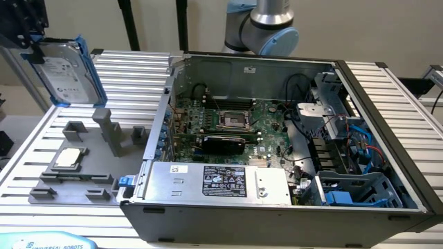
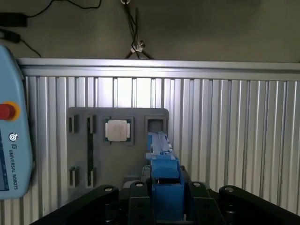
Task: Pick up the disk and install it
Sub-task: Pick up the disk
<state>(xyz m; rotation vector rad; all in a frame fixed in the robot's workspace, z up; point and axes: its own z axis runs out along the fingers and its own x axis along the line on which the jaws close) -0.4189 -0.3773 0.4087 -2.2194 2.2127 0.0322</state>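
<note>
Disk held by end effector, outside the computer case.

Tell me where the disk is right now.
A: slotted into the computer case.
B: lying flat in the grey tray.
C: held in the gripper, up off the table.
C: the disk stands on edge, clamped in the gripper, clear of the grey tray.
</note>
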